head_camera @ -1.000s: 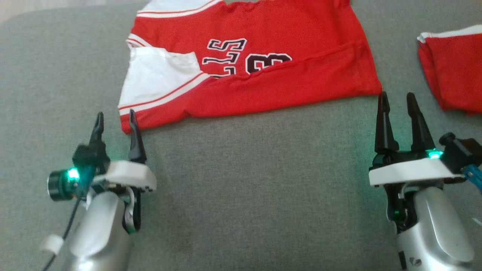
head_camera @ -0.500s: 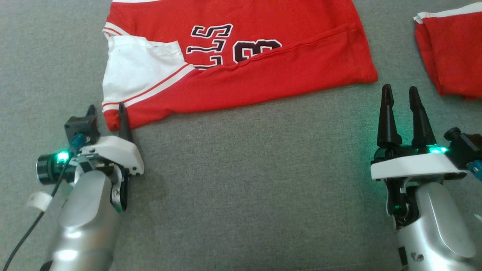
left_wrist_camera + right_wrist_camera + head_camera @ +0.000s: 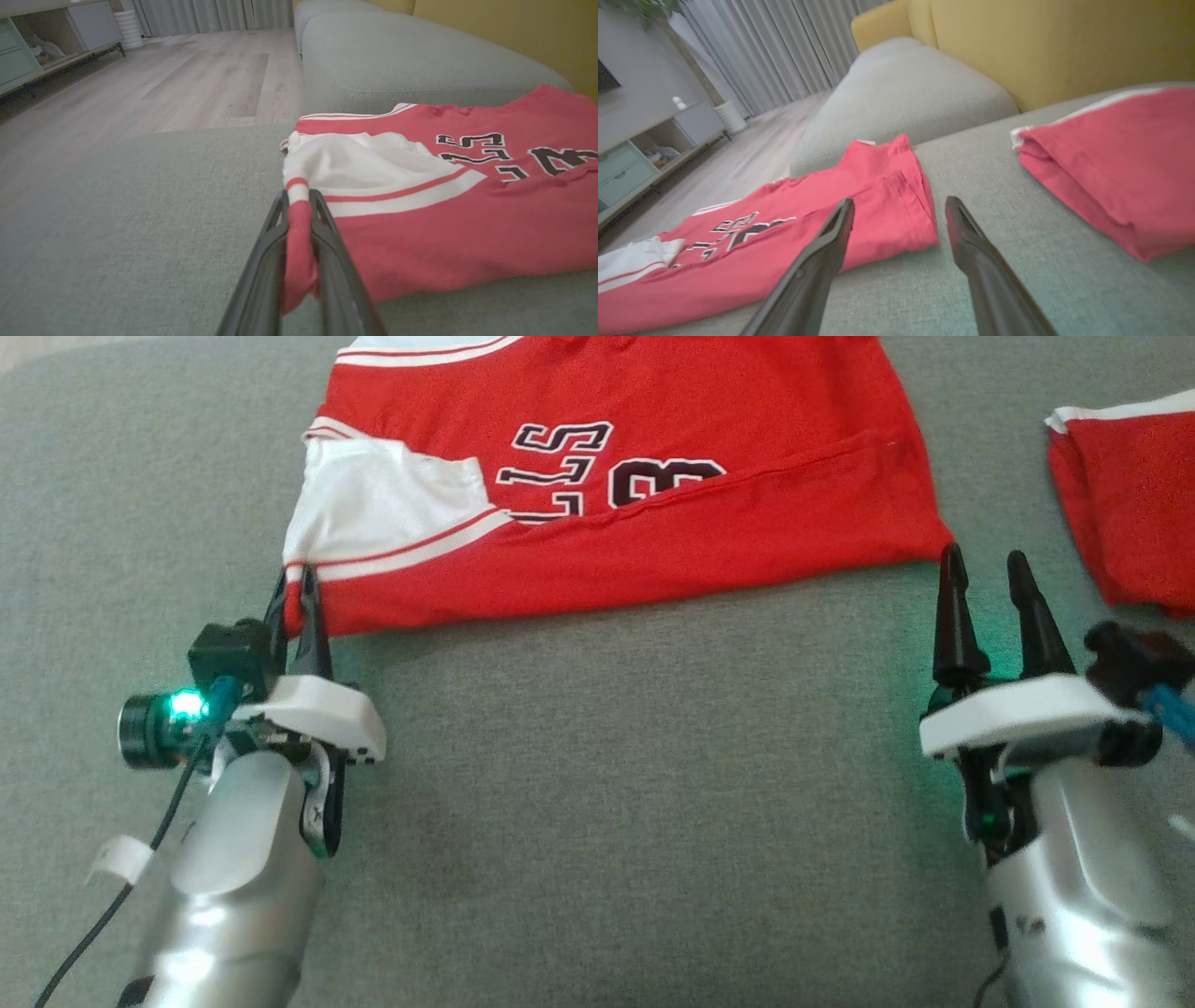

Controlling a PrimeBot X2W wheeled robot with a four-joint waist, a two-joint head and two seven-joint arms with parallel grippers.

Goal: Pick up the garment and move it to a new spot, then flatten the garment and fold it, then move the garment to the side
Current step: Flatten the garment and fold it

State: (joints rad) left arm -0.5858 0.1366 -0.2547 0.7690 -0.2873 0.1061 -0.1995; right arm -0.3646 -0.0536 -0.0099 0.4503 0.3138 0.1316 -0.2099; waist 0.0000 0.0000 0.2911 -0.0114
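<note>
Your left gripper (image 3: pixel 297 198) is pinching the shirt (image 3: pixel 653 476) at its near left corner. Both fingers (image 3: pixel 268 261) are pressing together on a bunched strip of red-and-white hem running down between them in the left wrist view. The shirt is lying mostly flat on the grey cushion (image 3: pixel 607 803), with its near edge doubled up over the black lettering and a white sleeve panel showing at the left end. Your right gripper (image 3: pixel 985 565) is sitting at the opposite near corner, fingers spread apart and holding nothing. In the head view its left fingertip is lining up with the tip of the red corner, and you can't tell whether it is touching. In the right wrist view that corner is lying just ahead of the gap, nearer the finger at that view's right, with no cloth between the fingers yet. A second red garment (image 3: pixel 1130 504), folded, is lying well apart to the right on the same cushion.
</note>
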